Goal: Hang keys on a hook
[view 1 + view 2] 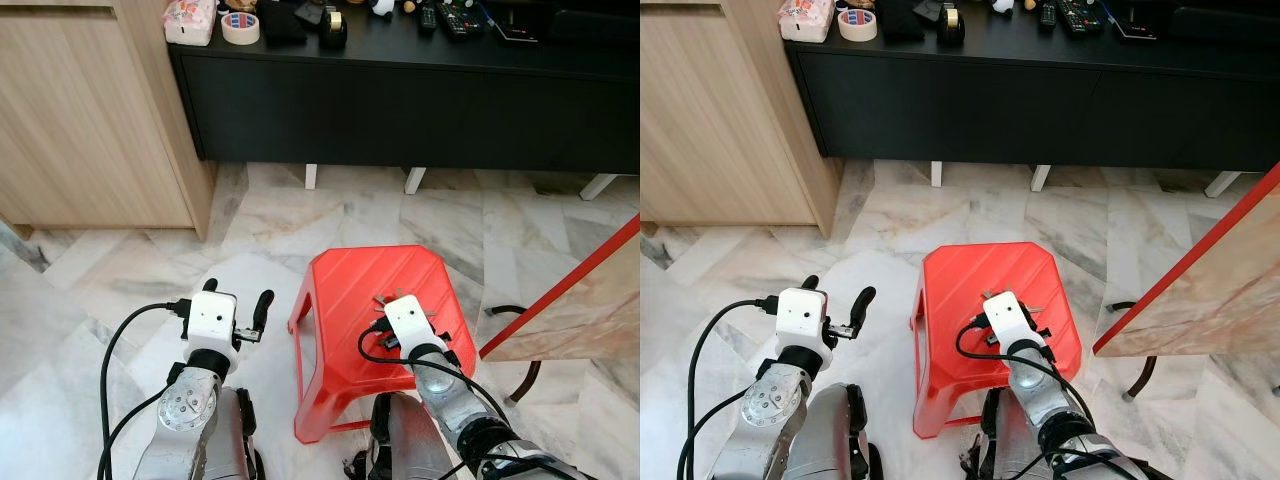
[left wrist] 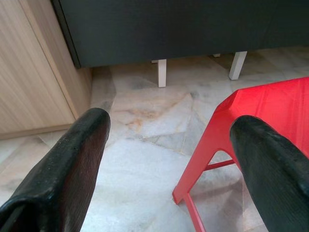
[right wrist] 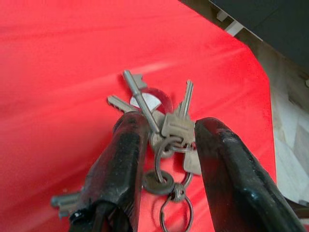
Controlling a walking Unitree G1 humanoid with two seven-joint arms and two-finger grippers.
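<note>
Keys [image 3: 164, 130] lie on stool [image 1: 345, 290], near the middle of its seat. Right tool [image 3: 166, 145] straddles them, fingers part-open, not yet clamped. Left tool [image 2: 169, 159] wide open, empty, above floor [image 2: 145, 121].

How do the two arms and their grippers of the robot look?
Both arms are silver metal with round joints. Each wrist carries a white box, and black cables loop beside it. The left gripper and right gripper each have two long, black, rounded fingers.
</note>
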